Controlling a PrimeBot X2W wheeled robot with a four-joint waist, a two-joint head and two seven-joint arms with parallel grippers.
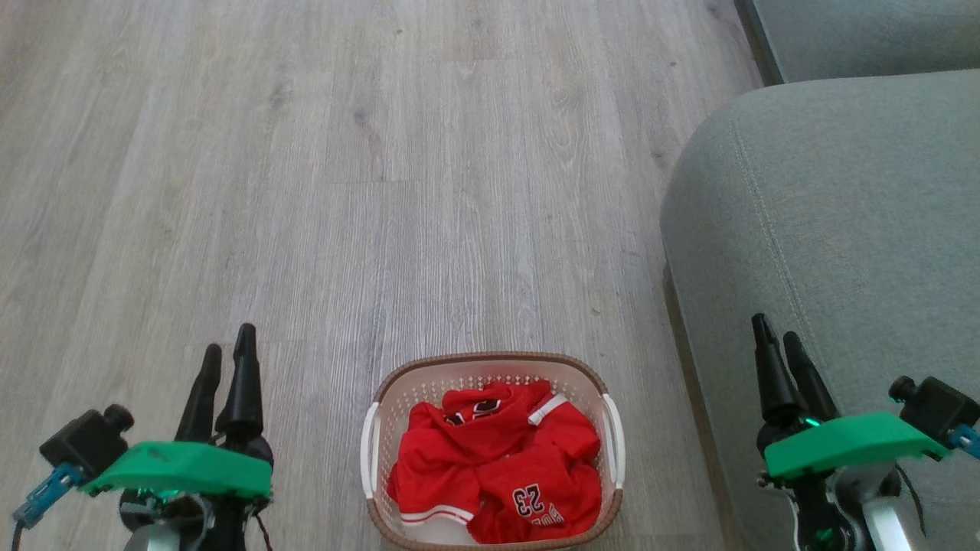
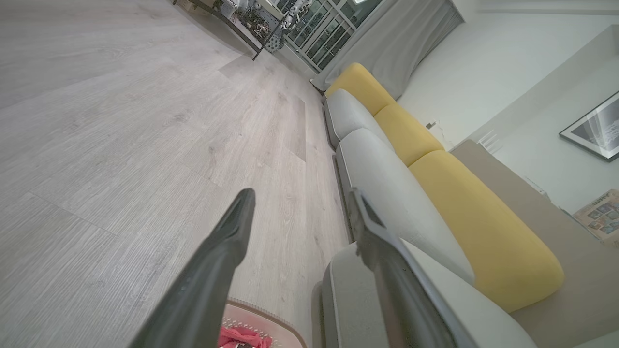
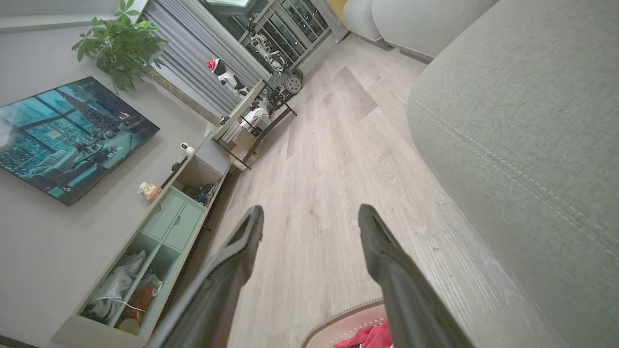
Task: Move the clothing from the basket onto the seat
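Note:
The red clothing (image 1: 498,467), one piece printed with "23", lies heaped in the cream basket (image 1: 490,366) with a brown rim, on the floor at the bottom centre of the head view. The grey-green seat (image 1: 834,222) fills the right side. My left gripper (image 1: 227,353) hangs open to the left of the basket, above the floor. My right gripper (image 1: 775,329) hangs open over the seat's front edge, right of the basket. Each wrist view shows spread fingers, with a sliver of basket (image 2: 271,316) and clothing (image 2: 242,336) at the left wrist view's bottom, and basket rim (image 3: 346,316) and clothing (image 3: 370,337) in the right.
Pale wood-look floor (image 1: 344,191) stretches ahead and to the left. The sofa runs on with yellow back cushions (image 2: 464,208). Along the opposite wall stand a low cabinet (image 3: 159,251), a wall screen (image 3: 67,137), a plant (image 3: 121,46) and a cluttered table (image 3: 251,116).

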